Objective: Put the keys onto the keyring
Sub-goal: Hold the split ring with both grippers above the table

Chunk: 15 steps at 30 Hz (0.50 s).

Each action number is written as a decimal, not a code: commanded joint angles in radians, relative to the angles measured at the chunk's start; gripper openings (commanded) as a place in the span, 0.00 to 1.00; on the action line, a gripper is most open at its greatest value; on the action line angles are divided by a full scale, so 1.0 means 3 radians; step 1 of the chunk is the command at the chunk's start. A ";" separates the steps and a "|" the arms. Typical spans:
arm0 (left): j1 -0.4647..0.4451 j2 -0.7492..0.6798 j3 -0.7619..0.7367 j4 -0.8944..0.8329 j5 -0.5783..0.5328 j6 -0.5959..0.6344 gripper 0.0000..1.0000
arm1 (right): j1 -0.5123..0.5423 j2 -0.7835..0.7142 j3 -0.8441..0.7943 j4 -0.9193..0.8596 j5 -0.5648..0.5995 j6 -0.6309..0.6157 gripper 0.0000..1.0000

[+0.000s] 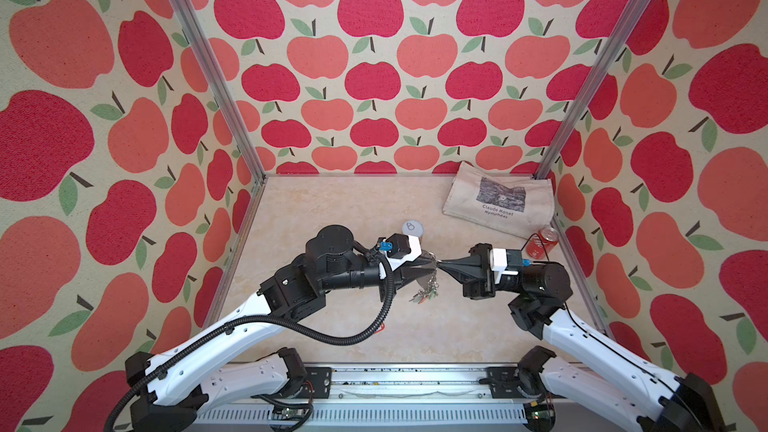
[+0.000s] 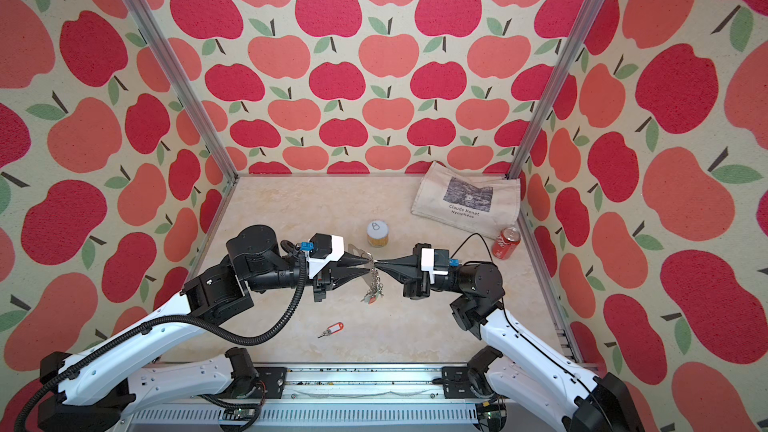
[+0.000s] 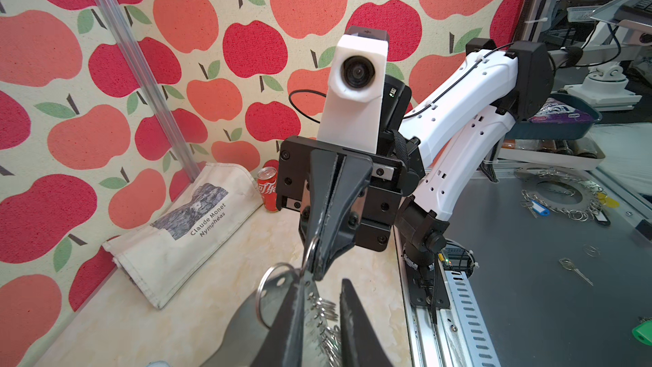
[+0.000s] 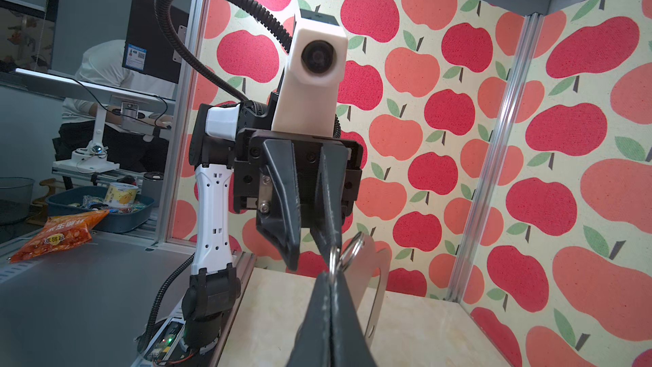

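With your right end effector [image 4: 331, 277] clenched on the keyring [image 4: 372, 261], close your parted left end effector [image 2: 368, 265] squarely just beside that grip.

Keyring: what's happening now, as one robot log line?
right gripper: shut on keyring ring | left gripper: jaws apart beside it | tagged keys: hanging below | red-tagged key: loose on table

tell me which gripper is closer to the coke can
Right. The right gripper reaches in from the side of the Coca-Cola can, with its body between the can and its fingertips. The left gripper faces it from across the keyring, farther from the can.
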 commanded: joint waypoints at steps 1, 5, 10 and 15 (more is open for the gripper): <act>0.0012 0.0027 -0.0019 0.0097 0.0073 -0.0022 0.22 | -0.0016 -0.0003 0.0024 0.0176 -0.0069 0.0086 0.00; 0.0021 0.0037 -0.0034 0.0125 0.0001 -0.0004 0.22 | -0.0016 0.0024 0.0038 0.0198 -0.0127 0.0115 0.00; 0.0028 0.0047 -0.0059 0.0155 -0.0102 -0.0009 0.23 | -0.0015 0.0036 0.0047 0.0195 -0.0190 0.0148 0.00; 0.0036 0.0079 -0.0075 0.0201 -0.0196 -0.0008 0.24 | -0.0020 0.0029 0.0072 0.0127 -0.0248 0.0137 0.00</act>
